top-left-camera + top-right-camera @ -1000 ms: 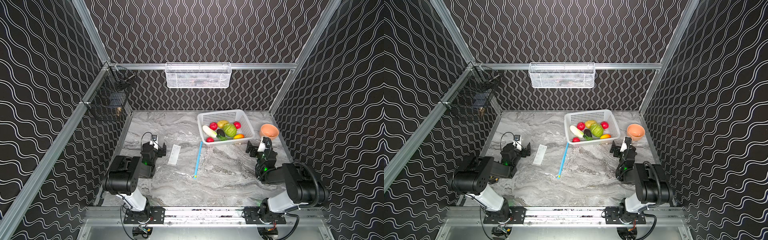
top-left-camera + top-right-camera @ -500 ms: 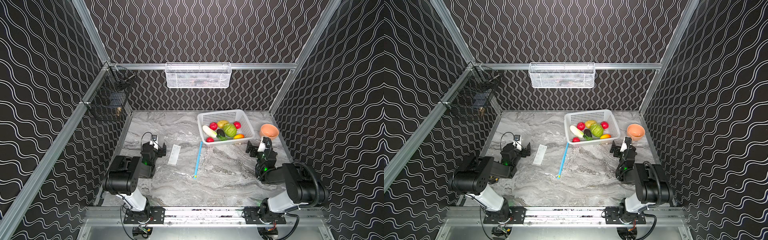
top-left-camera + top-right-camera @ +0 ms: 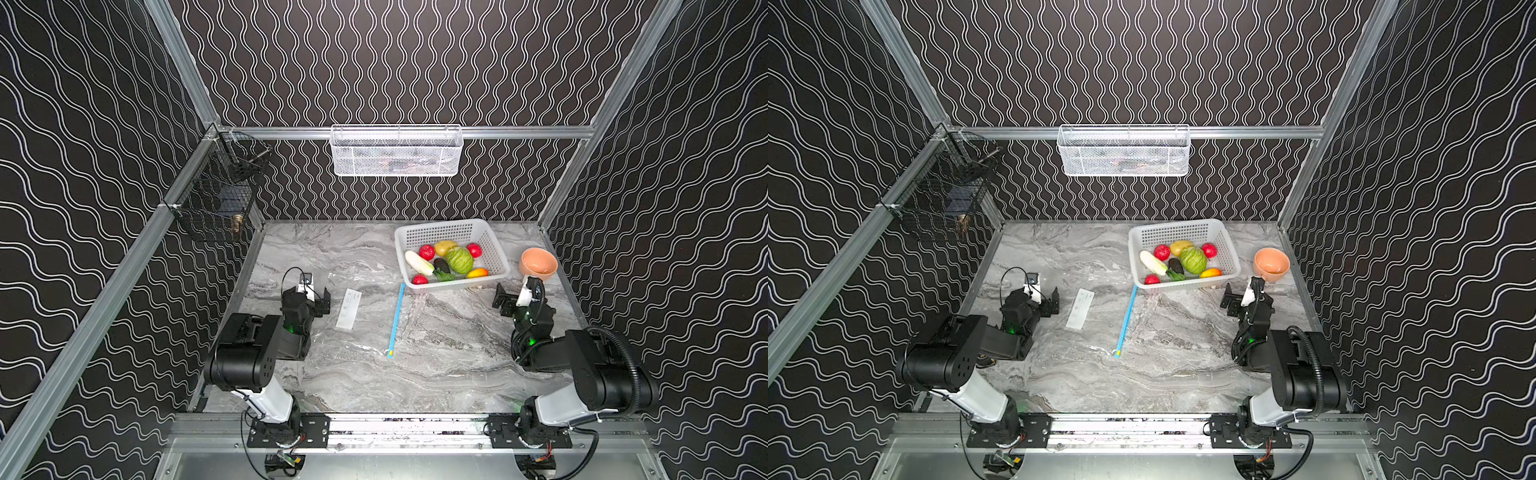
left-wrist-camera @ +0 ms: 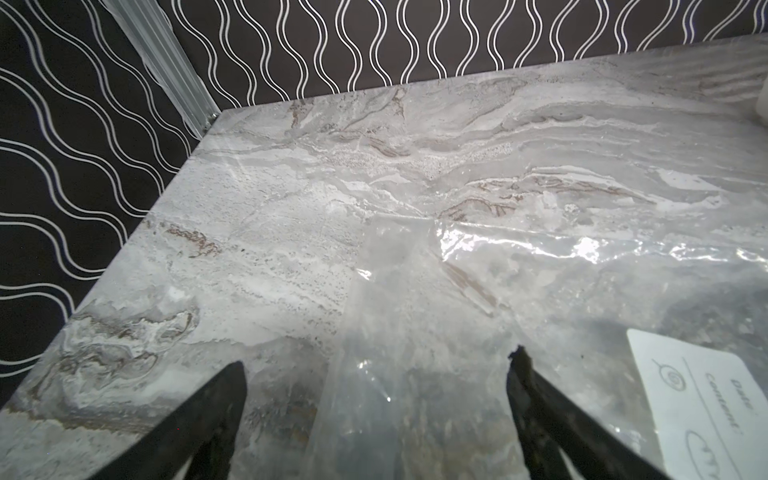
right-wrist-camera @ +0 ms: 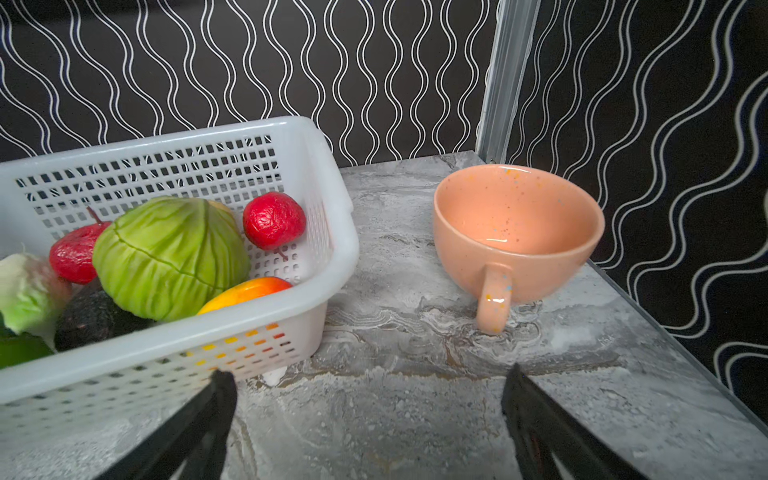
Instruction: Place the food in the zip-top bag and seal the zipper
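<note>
The food lies in a white perforated basket (image 3: 451,232) at the back right: a green cabbage (image 3: 459,260), a strawberry (image 3: 427,252), a lemon (image 3: 444,247), a white radish (image 3: 418,262), an eggplant (image 3: 441,264) and a mango (image 3: 477,273). The clear zip-top bag (image 3: 374,307) lies flat mid-table, its white label (image 3: 349,308) on the left and its light-blue zipper (image 3: 396,320) on the right. My left gripper (image 3: 320,305) rests open at the bag's left edge, and the plastic shows between its fingers (image 4: 232,386). My right gripper (image 5: 368,372) stands open and empty above the table in front of the basket's right corner.
A peach cup (image 3: 537,264) stands right of the basket, near the right wall. A white wire basket (image 3: 397,151) hangs on the back wall and black wire baskets (image 3: 216,208) hang on the left wall.
</note>
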